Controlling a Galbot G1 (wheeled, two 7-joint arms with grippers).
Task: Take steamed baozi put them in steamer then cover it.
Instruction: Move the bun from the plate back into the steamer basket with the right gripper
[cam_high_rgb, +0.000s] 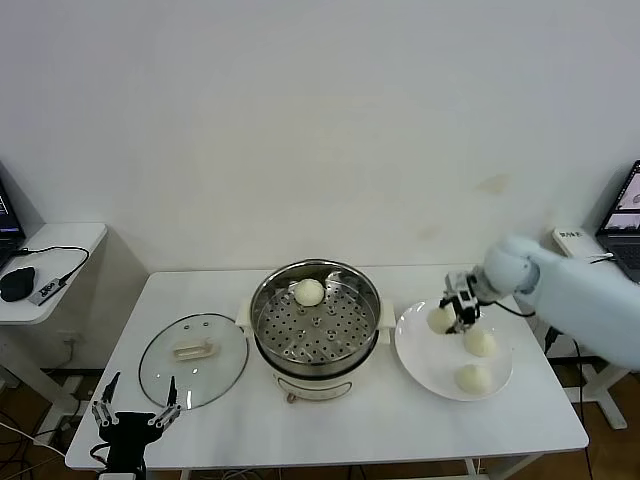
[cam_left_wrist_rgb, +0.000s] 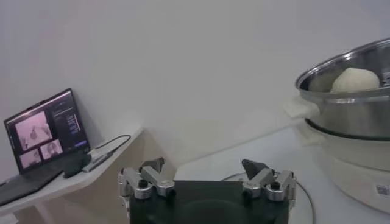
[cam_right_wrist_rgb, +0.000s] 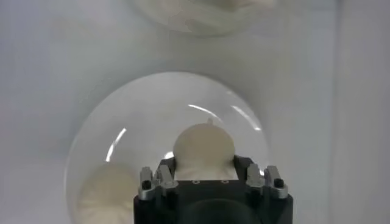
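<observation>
White wall fills the background behind a white table. At the table's centre sits the steamer, a shiny steel pot on a cream-white base, with one steamed baozi resting on its perforated tray near the 12 o'clock edge. From the left wrist view the same bun shows above the pot's rim.

At the steamer's 9 o'clock, just beside it, the glass cover lies flat on the table, handle up.

At the steamer's 3 o'clock, a white plate holds buns. The right gripper reaches over the plate's 10 o'clock area, and its fingers close around one baozi; the right wrist view shows that bun gripped between them. Two more buns lie on the plate, one near its centre and one toward 6 o'clock.

The left gripper is parked at the table's front left corner, near the cover's 7 o'clock, fingers spread wide and holding nothing.
</observation>
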